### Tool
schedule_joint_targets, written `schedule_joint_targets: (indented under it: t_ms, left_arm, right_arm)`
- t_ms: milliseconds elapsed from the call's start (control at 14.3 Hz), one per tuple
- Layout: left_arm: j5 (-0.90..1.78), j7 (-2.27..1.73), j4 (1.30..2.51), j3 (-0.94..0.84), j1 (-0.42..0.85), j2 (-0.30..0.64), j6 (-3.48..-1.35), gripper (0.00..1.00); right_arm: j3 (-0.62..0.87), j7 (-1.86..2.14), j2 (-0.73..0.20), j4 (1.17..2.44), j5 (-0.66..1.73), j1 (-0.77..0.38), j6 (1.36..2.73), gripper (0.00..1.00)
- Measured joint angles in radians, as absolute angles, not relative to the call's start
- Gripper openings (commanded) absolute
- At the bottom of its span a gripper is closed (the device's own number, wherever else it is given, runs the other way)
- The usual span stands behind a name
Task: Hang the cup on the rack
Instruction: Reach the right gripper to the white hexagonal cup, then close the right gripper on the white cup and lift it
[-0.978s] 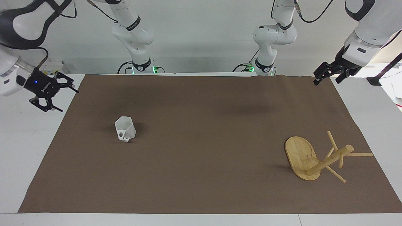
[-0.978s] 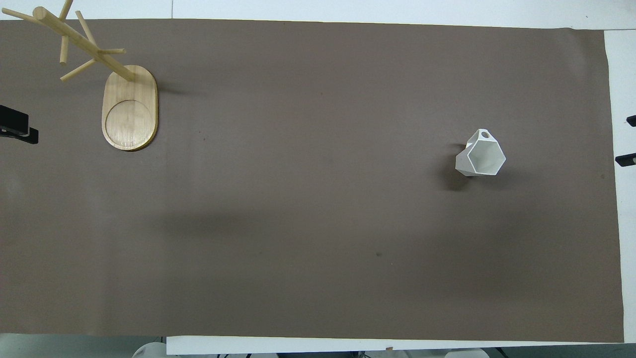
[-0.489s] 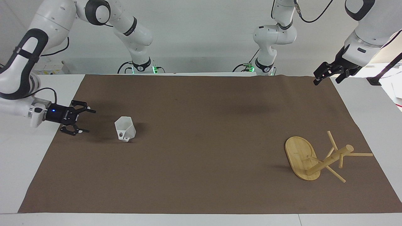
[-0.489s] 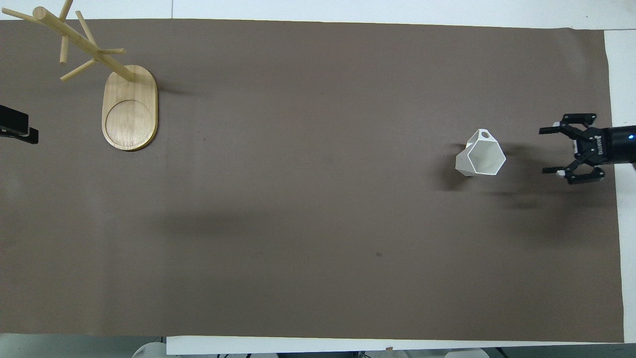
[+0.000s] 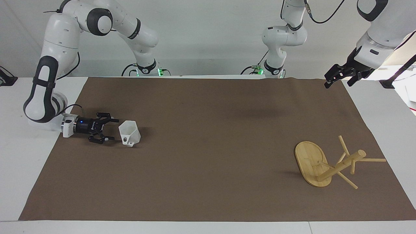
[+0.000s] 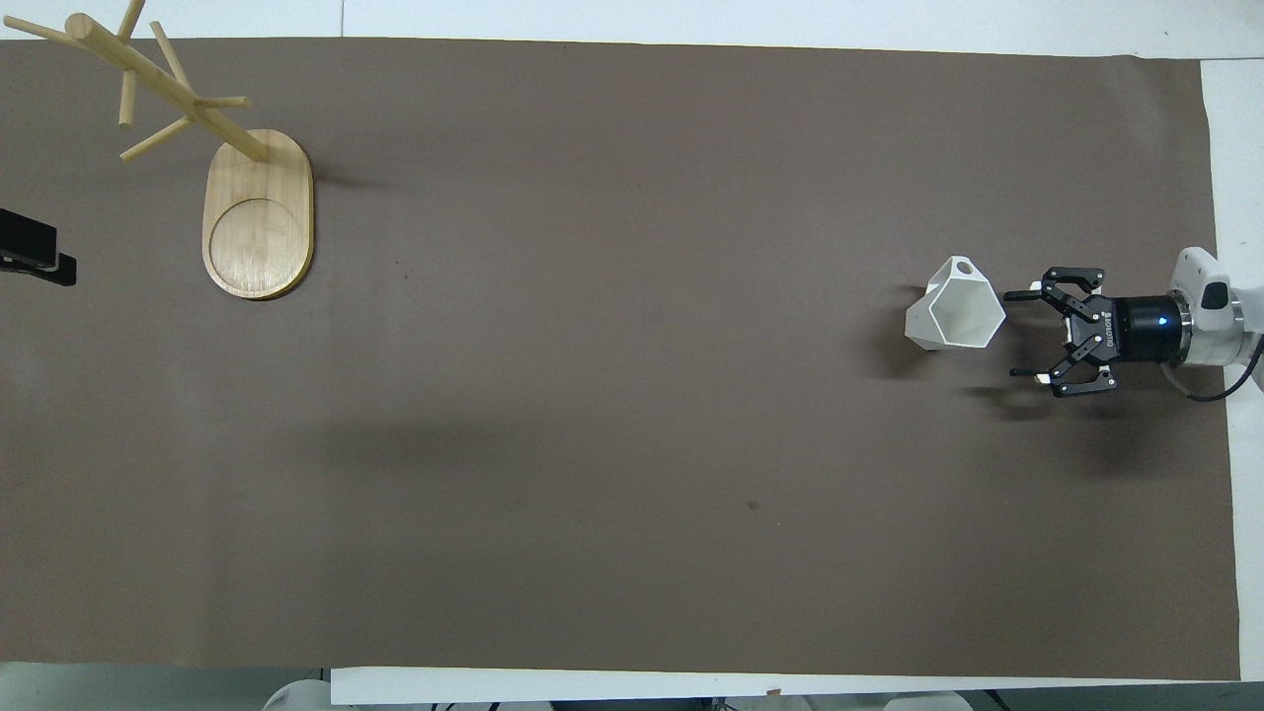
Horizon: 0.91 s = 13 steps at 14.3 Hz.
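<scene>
The white faceted cup lies tilted on the brown mat toward the right arm's end, with its handle on the side away from the robots; in the overhead view its mouth faces up. My right gripper is open, low over the mat, level and right beside the cup, which is just outside its fingertips; it also shows in the overhead view. The bamboo rack stands on its oval base toward the left arm's end. My left gripper waits open, raised over the mat's corner.
The brown mat covers most of the white table. A part of the left gripper shows at the edge of the overhead view, beside the rack. Nothing else is on the mat.
My right gripper has come down from above the table's end and moved in along the mat to the cup's side. The cup, the rack and the left arm have not moved.
</scene>
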State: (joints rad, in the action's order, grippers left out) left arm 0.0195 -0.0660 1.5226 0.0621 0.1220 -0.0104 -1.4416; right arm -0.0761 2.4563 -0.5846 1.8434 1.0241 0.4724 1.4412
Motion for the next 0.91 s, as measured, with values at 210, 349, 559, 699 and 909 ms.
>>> schedule_joint_targets:
  t_ms: [210,349,559,699,909]
  left_arm:
    - [0.019,-0.066,1.523,0.062,0.122,-0.01,-1.442,1.0]
    - [0.019,-0.066,1.523,0.062,0.122,-0.01,-1.442,1.0]
    - [0.019,-0.066,1.523,0.062,0.122,-0.01,-1.442,1.0]
    - [0.019,-0.066,1.523,0.062,0.122,-0.01,-1.442,1.0]
    - [0.019,-0.066,1.523,0.062,0.122,-0.01,-1.442,1.0]
  right_arm:
    - [-0.074,2.483,-0.584,1.864,1.062,0.436,1.462,0.99]
    - [-0.074,2.501,-0.584,1.886,1.088,0.408,1.492,0.99]
    - [-0.075,2.51,-0.583,1.898,1.108,0.402,1.504,0.99]
    - [-0.076,2.51,-0.582,1.9,1.118,0.402,1.506,0.99]
    - [-0.074,2.529,-0.581,1.903,1.128,0.391,1.508,0.99]
